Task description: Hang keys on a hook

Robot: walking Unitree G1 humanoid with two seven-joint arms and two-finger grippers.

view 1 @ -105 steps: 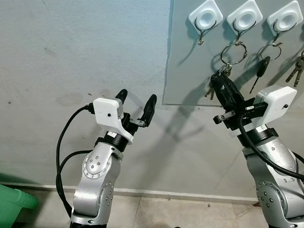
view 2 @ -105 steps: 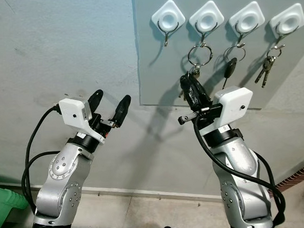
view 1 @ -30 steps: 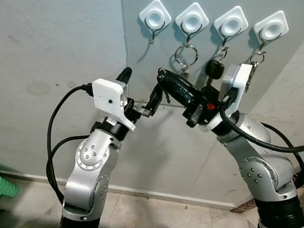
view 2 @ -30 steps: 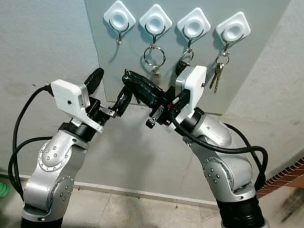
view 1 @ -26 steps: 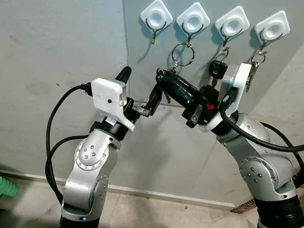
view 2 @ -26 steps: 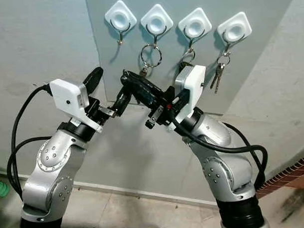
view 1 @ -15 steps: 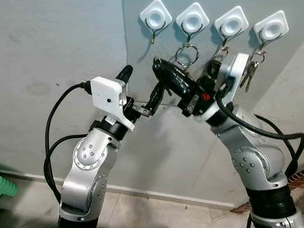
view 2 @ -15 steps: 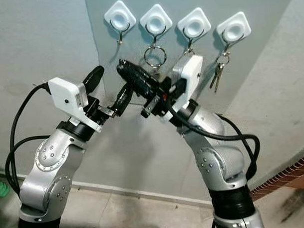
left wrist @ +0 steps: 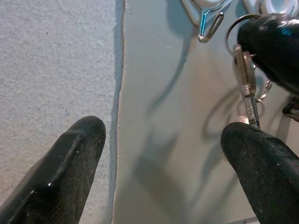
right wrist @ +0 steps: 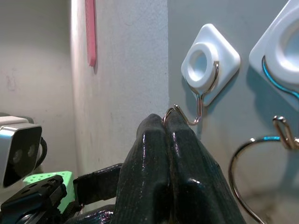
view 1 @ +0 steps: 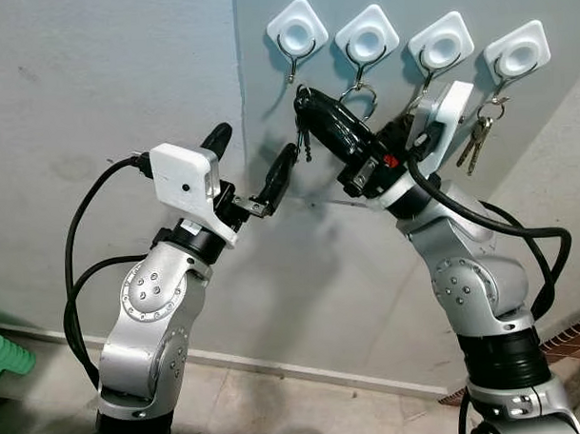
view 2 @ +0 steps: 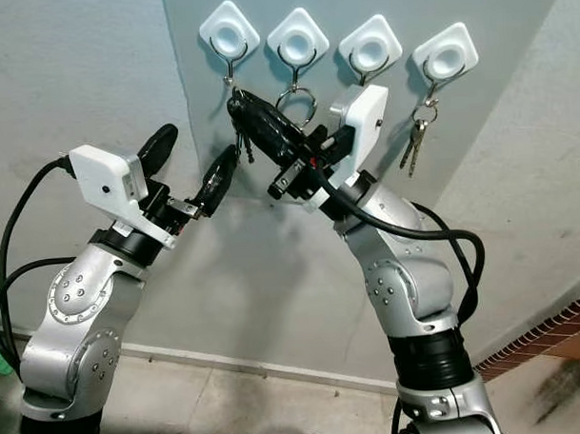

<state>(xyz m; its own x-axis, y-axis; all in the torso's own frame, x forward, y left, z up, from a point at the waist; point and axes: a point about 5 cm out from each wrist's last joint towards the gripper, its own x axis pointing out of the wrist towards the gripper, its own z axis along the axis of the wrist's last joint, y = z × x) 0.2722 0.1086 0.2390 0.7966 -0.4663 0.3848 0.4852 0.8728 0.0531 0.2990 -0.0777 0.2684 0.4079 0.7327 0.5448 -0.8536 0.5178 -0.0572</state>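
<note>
White hooks [view 1: 297, 32], four; keys [view 1: 304, 138] in right gripper [view 1: 305, 104].

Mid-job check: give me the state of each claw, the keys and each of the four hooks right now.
Right claw: shut on the keys, raised to the leftmost hook.
Keys: dangling from the right claw, not yet hung.
Left claw: open, holding nothing, just below the keys.
Leftmost hook: bare.
Second hook: holds a key ring.
Third hook: loaded.
Fourth hook: holds keys.

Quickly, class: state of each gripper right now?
Left gripper: open, holding nothing.
Right gripper: shut on the keys, raised just below the leftmost hook.
</note>
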